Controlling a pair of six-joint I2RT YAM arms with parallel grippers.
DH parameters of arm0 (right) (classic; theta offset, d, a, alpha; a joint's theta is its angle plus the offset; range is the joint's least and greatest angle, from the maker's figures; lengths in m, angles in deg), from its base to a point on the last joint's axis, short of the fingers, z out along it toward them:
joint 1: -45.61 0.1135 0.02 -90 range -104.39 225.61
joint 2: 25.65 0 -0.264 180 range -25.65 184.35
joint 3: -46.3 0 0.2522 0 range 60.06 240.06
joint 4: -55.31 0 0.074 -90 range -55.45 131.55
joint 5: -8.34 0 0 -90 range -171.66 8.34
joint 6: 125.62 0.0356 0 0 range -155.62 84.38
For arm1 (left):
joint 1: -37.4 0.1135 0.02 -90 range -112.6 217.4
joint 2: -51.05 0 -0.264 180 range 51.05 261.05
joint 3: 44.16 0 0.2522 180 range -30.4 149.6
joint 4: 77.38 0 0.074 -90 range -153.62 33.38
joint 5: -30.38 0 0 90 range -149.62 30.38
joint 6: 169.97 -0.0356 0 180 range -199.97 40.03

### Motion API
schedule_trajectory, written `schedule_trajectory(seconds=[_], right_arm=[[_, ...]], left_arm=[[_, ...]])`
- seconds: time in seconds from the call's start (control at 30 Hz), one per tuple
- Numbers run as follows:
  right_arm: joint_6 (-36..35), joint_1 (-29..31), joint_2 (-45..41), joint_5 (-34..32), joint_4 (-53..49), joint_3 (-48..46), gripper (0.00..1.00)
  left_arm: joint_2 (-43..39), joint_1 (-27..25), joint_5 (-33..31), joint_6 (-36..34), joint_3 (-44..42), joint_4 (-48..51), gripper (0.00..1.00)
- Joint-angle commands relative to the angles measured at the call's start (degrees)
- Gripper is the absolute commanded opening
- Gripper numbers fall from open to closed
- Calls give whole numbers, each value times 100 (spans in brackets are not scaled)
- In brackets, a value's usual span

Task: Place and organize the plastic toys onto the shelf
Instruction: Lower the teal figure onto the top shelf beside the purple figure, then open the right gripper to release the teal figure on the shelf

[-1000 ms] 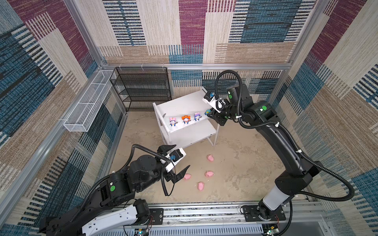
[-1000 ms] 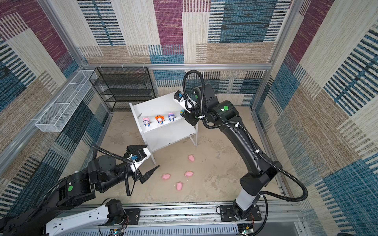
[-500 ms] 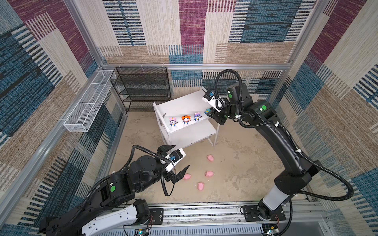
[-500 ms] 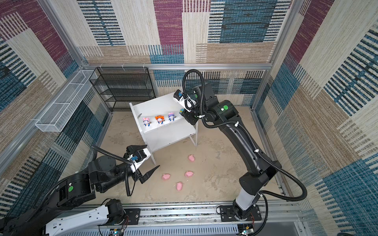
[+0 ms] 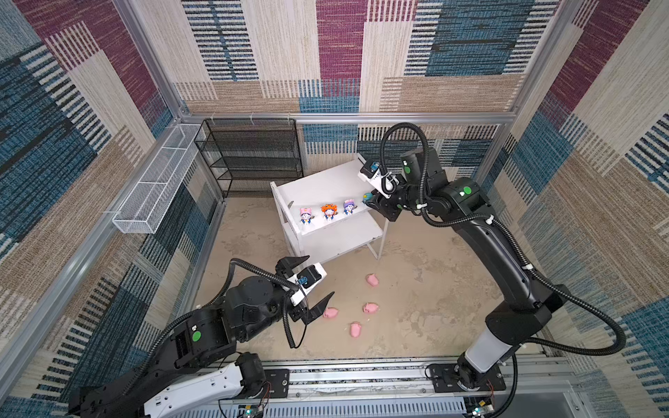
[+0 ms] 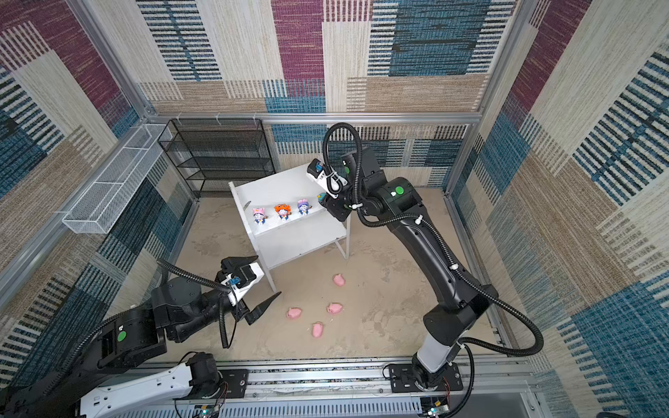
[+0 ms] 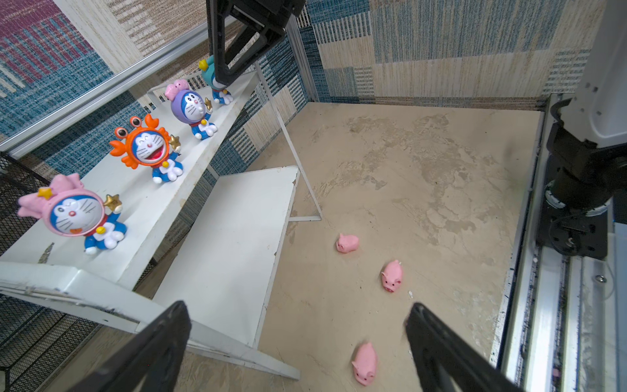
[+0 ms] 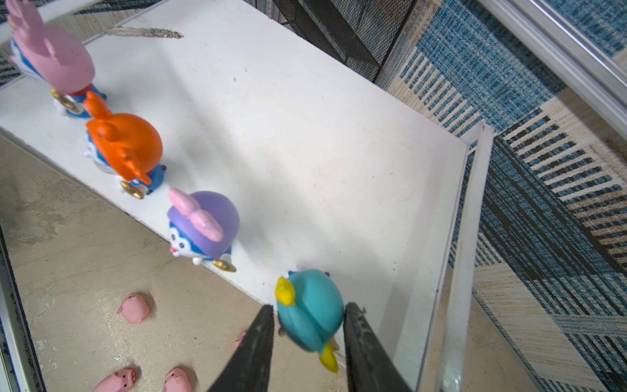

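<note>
The white shelf (image 5: 325,184) stands far in the middle of the sandy floor (image 5: 434,282), its upper board turned slightly. Along that board's near edge sit the pink-hooded figurine (image 5: 306,215), the orange crab-hooded figurine (image 5: 328,211) and the purple-hooded figurine (image 5: 348,207), all upright and spaced apart (all three face the near side). At the right end of the row is the teal-hooded figurine (image 8: 310,309), at the board's near right corner.

The right gripper (image 8: 308,307) reaches in from the right, and its two fingers flank the teal-hooded figurine closely, one on each side of its head. The right wrist view is blurred there, so I cannot tell whether the pads press it or stand just clear.

The left gripper (image 7: 298,307) hovers above the floor at the near left, jaws spread wide and holding nothing. The shelf's lower board is bare.

Four pink pigs lie on the floor near the shelf: the farthest pig (image 5: 372,279), the right pig (image 5: 371,308), the left pig (image 5: 330,313), near the left gripper's lower finger (no contact), and the nearest pig (image 5: 356,329).

A black wire-mesh rack (image 5: 249,155) stands against the far wall, left of the shelf, and a white wire basket (image 5: 155,188) hangs on the left wall.
</note>
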Motion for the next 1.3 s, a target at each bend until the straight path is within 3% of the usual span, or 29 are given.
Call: schedule_trajectory(seconds=[0.0,0.57,0.73,0.93,1.27], right_arm=[[29,-5,7,-11,193,27,38],[154,-62,-34,-222,309,43,39],[1076,-328,222,44,371,722,41],[2015,-339,678,509,55,1462,53],[2927,-188,1108,44,-608,2061,52]], left_arm=[[-11,8,-57,-39,-14,-177,99],[-13,13,-40,-51,-48,-169,99],[17,14,-43,-60,-31,-198,99],[1,20,-44,-51,-22,-170,99],[-91,28,20,-60,-87,-178,99]])
